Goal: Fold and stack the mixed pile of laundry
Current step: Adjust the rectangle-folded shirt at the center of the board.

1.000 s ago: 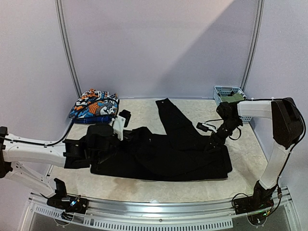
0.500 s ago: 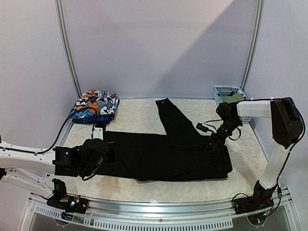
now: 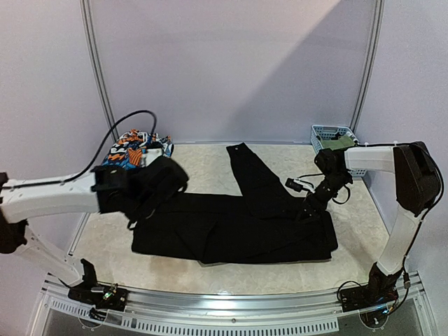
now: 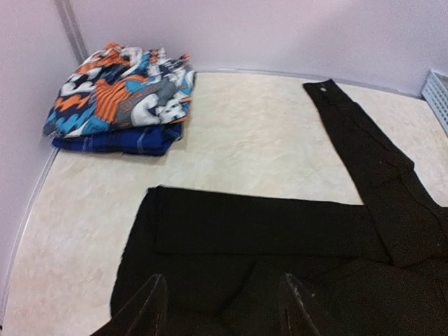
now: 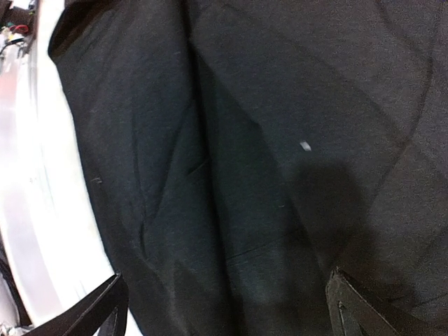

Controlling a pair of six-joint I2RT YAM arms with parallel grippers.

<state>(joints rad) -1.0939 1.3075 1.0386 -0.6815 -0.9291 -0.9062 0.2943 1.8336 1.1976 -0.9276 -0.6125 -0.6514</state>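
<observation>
Top view: the long-sleeved black shirt lies spread across the middle of the bench point(image 3: 203, 168). Its broad folded part runs left to right, and one narrow length angles away towards the back wall. The left hand point(image 3: 159, 185) hangs above the left end of the shirt, clear of the cloth; from this view I cannot tell how far it is spread. The right hand point(image 3: 310, 205) is low at the right end of the shirt, and I cannot tell whether it touches the cloth. A folded stack topped by the orange-blue-white print point(image 3: 129, 150) sits in the back left corner, partly hidden by the left arm. A light-blue basket point(image 3: 332, 131) stands in the back right corner.

Left wrist view: the left hand's fingers point(image 4: 148, 311) stand apart with nothing between them, and black cloth lies beneath them. The print rests on the blue piece point(image 4: 119, 140), well apart from the shirt.

Right wrist view: the right hand's fingertips point(image 5: 105, 304) sit at the bottom corners of the frame, spread wide and holding nothing. Creased black cloth fills almost the whole view, with a pale strip of bench along its left edge.
</observation>
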